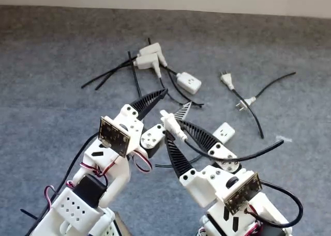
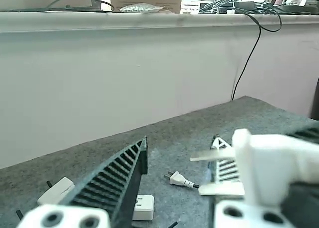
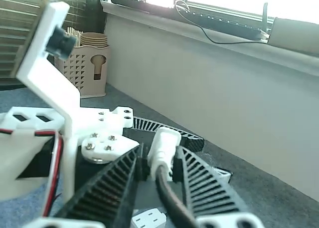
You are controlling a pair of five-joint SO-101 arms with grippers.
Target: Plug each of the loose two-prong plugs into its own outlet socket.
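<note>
Right pincer [image 1: 174,128] [image 3: 160,153]: closed to a narrow gap, both black ribbed fingers pressed on the body of a white held plug [image 1: 171,123] [image 3: 162,145].
Held plug: raised off the carpet [image 1: 51,65], standing out past the right pincer's fingertips. Its prongs cannot be made out.
Held cable [image 1: 243,156]: black, runs back between the right pincer's fingers, then curves away on that pincer's outer side.
Left pincer [image 1: 177,97] [image 2: 179,140]: half open, one black finger and one pale finger, nothing gripped.
Pincers, relation: close together. The held plug sits just beside the left pincer's pale finger; contact cannot be confirmed.
Near socket [image 1: 224,132]: white block flat on the carpet, just beside the right pincer's outer finger, nothing plugged in.
Far socket [image 1: 189,82]: white, on a black lead, just beyond the left pincer's fingertips, face unoccupied.
First loose plug [image 1: 226,80]: on the carpet, well beyond the right pincer, on its outer side.
Second loose plug [image 1: 247,103]: near the first, same side of the right pincer.
Joined white pieces [image 1: 148,56]: two together, beyond the left pincer's black finger, black leads trailing off.
</note>
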